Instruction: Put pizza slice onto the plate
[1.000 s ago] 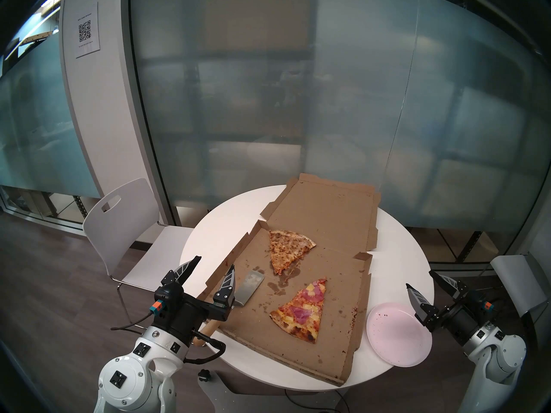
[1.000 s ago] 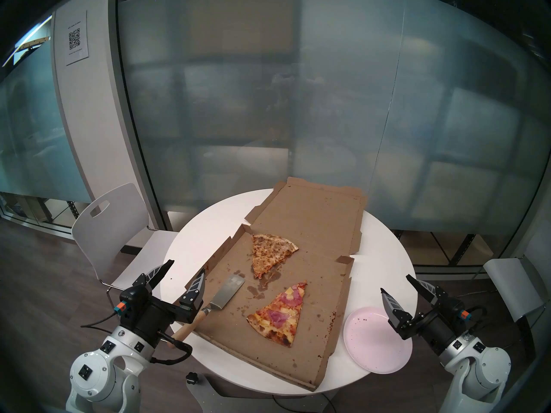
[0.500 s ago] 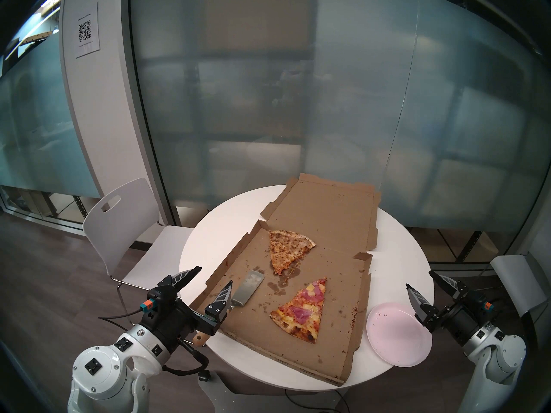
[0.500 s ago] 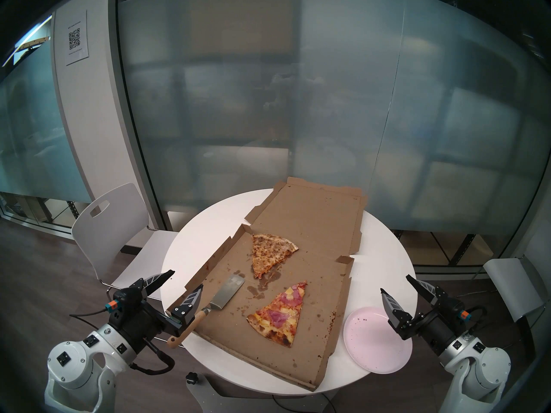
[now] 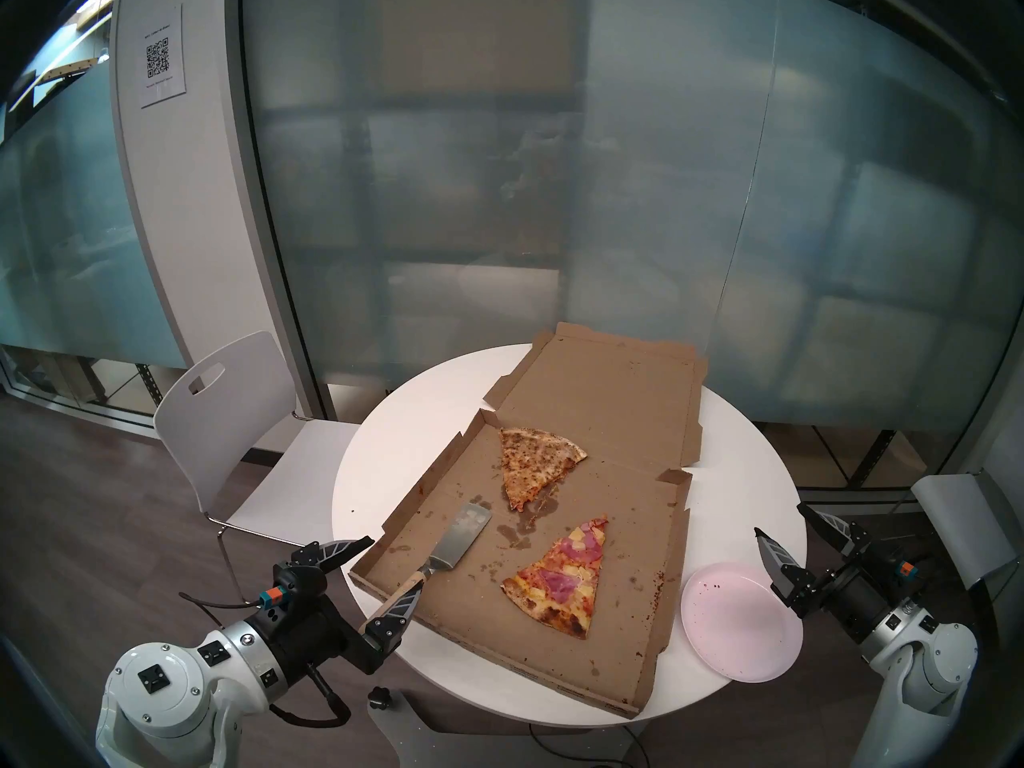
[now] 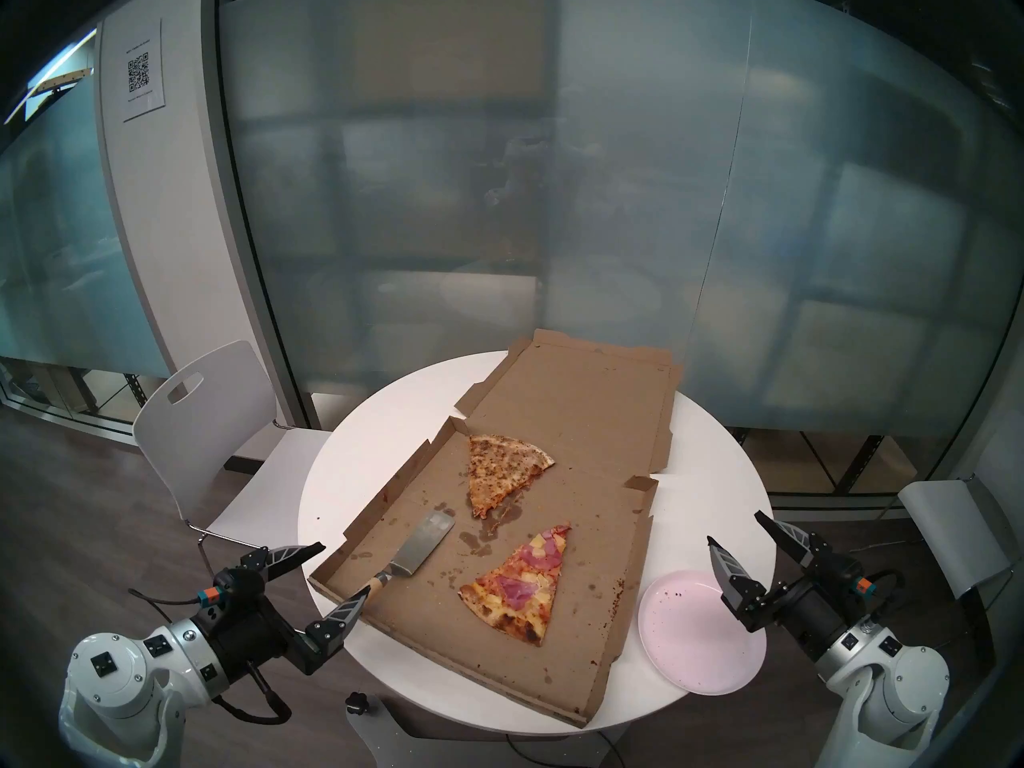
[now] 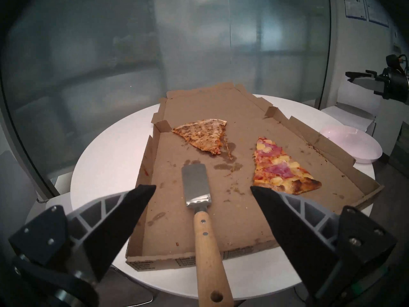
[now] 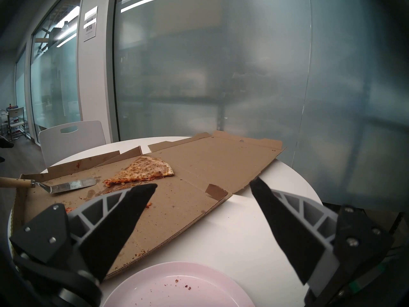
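A white sheet (image 5: pixel 161 56) on the wall column carries a QR code; its small print is too small to read, as is the print on the box's near wall. The ham slice (image 5: pixel 559 578) lies flat in the open cardboard box (image 5: pixel 604 412), its tip pointing away from the robot toward the lid and its charred crust nearest the robot. A plain cheese slice (image 5: pixel 529 462) lies farther back, a spatula (image 5: pixel 451 545) to their left with its wooden handle over the box's near corner. The pink plate (image 5: pixel 740 623), with only crumbs on it, sits on the round white surface (image 5: pixel 388 434) just right of the box. The left pincer (image 5: pixel 390 562) hovers spread wide on either side of the handle, touching nothing. The right pincer (image 5: pixel 778 526) is spread too, above the plate's far edge. Frosted glass walls, a wood floor and a white chair (image 5: pixel 233 418) surround the surface.
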Action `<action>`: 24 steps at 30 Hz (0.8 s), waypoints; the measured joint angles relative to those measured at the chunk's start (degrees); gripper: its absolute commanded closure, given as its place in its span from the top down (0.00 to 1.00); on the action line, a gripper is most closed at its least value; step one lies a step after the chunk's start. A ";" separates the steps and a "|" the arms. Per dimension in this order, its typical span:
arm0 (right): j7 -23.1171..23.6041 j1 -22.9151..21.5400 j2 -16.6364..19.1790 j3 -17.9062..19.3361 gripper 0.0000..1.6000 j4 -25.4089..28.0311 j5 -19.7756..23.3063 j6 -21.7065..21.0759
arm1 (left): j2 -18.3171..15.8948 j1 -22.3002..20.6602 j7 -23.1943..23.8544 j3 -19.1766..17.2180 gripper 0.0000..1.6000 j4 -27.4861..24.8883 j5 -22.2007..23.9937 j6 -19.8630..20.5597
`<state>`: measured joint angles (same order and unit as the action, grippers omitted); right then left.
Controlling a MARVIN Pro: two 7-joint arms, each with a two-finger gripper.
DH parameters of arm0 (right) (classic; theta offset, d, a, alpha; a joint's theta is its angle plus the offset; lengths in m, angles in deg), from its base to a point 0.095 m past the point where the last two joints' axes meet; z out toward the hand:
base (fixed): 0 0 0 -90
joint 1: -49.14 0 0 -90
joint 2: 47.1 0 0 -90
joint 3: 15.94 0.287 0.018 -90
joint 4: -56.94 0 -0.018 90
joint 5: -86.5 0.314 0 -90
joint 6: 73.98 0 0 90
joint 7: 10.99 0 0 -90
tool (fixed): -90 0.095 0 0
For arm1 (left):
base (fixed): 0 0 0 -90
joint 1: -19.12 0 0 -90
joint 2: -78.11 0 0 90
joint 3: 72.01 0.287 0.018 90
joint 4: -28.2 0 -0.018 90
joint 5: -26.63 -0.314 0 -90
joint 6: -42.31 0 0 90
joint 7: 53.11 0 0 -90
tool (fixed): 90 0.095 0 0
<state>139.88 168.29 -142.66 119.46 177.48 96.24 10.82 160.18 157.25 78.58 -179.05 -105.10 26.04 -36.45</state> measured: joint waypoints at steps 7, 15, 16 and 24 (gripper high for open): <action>0.09 -0.06 -0.08 0.04 1.00 0.00 -0.07 0.00 | -2.36 -2.78 1.69 1.72 1.00 2.70 -2.50 2.53; 0.18 -0.13 -0.15 0.10 1.00 -0.01 -0.14 0.00 | -4.54 -6.74 3.22 3.29 0.98 4.15 -4.56 7.32; 0.19 -0.14 -0.16 0.10 1.00 -0.01 -0.14 0.00 | -4.79 -7.24 3.42 3.42 0.96 4.32 -4.79 7.94; 0.29 -0.22 -0.23 0.17 1.00 -0.01 -0.21 -0.01 | -7.19 -11.18 5.77 4.04 0.87 5.77 -6.28 13.27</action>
<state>140.17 168.07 -142.89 119.62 177.46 96.02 10.81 152.99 146.07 84.36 -175.01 -99.33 19.76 -23.18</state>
